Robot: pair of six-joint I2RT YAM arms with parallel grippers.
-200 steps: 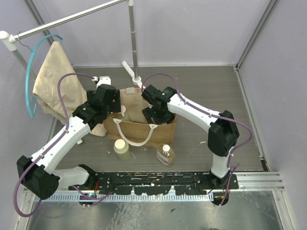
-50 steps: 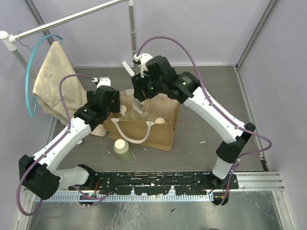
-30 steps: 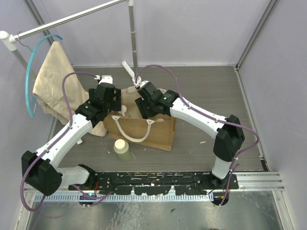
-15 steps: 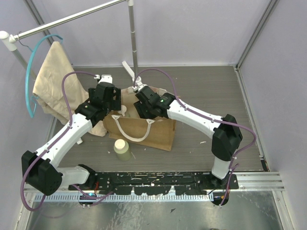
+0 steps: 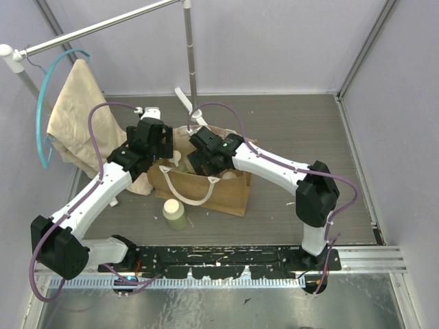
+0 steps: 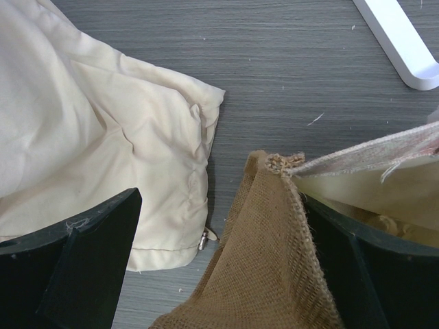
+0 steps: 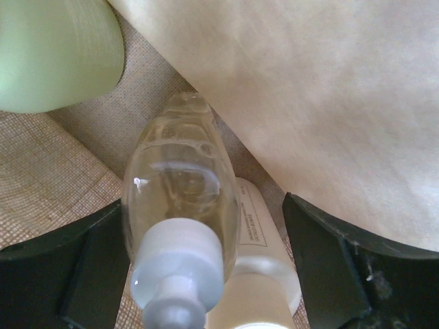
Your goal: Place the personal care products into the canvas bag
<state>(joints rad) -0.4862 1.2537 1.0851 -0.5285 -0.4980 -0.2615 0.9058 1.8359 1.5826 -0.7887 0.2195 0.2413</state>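
Bag [image 5: 230, 194] contents are partly hidden in the top view, where the right arm covers part of the mouth. That view shows a green bottle [image 5: 175, 215], which stands upright on the table [image 5: 309, 130] just in front of the bag.

The right wrist view looks inside. There a clear bottle [image 7: 182, 199] with a white cap lies over a cream bottle [image 7: 264, 274], which is cut off at the lower edge. A second green bottle [image 7: 51, 51] is cropped at the upper left.

The right gripper [image 7: 202, 209] is spread wide around the clear bottle; I cannot tell whether its left finger touches it. The left gripper [image 6: 219, 202] is also wide and straddles the bag's frayed corner beside the cloth [image 6: 103, 151]. Its right finger is half hidden behind the bag wall.
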